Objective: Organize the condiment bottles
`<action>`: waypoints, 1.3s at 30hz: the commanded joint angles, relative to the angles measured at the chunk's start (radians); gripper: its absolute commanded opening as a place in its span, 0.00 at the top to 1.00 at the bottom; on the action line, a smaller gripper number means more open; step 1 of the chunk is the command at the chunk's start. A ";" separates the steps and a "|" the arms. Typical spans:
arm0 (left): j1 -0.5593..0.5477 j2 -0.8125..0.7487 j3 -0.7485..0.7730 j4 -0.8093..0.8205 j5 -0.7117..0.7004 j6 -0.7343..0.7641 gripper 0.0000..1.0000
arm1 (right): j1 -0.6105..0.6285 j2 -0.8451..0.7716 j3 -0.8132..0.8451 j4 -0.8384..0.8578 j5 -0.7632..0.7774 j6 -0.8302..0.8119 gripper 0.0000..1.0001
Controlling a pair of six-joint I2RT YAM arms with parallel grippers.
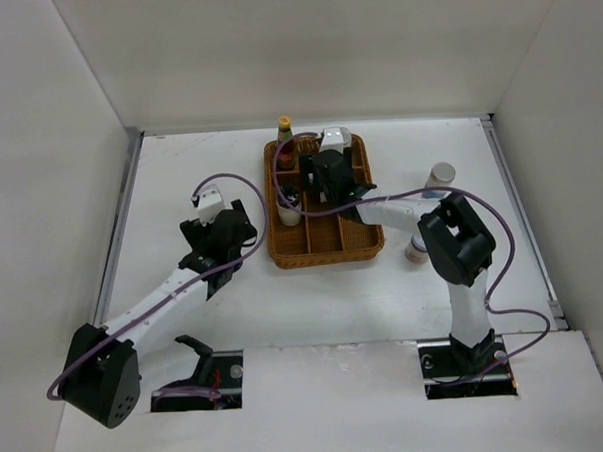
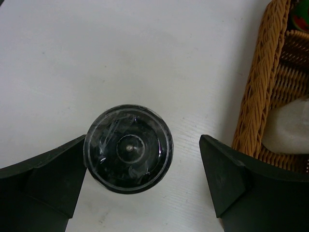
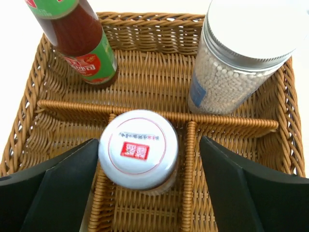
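White tabletop (image 1: 179,171), walled in white, carries a brown wicker tray (image 1: 323,257), much of it hidden in the top view beneath the right arm. The right gripper (image 3: 149,142) hangs over the tray, fingers spread wide either side of a white-lidded jar (image 3: 138,147) that stands in one of the small compartments. Its left finger is just beside the lid, and its right finger is apart from it, past a divider. The left gripper (image 2: 142,142), beside the tray's outer wall, is likewise spread around a black-lidded jar (image 2: 128,147) on the bare table. Whether its left finger touches that jar cannot be told.

In the tray's long compartment stand a red sauce bottle (image 3: 84,48), its top cut off in the wrist view, and a silver-lidded jar of white pellets (image 3: 231,72). Right of the tray a white-capped bottle (image 1: 441,178) stands on the table, and another container (image 1: 416,249) is half hidden behind the arm.

The white lid bears a red label with print too fine to read, and the sauce label's writing is blurred.
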 commanded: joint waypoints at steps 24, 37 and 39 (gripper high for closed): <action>-0.282 -0.193 0.316 -0.059 -0.021 0.180 0.72 | -0.064 -0.881 -0.607 0.055 0.093 0.220 0.25; -0.424 0.233 0.469 0.275 0.142 0.219 0.72 | -0.178 -1.222 -0.842 -0.233 0.265 0.335 0.28; -0.411 0.294 0.469 0.327 0.159 0.223 0.72 | -0.184 -1.214 -0.858 -0.238 0.268 0.338 0.18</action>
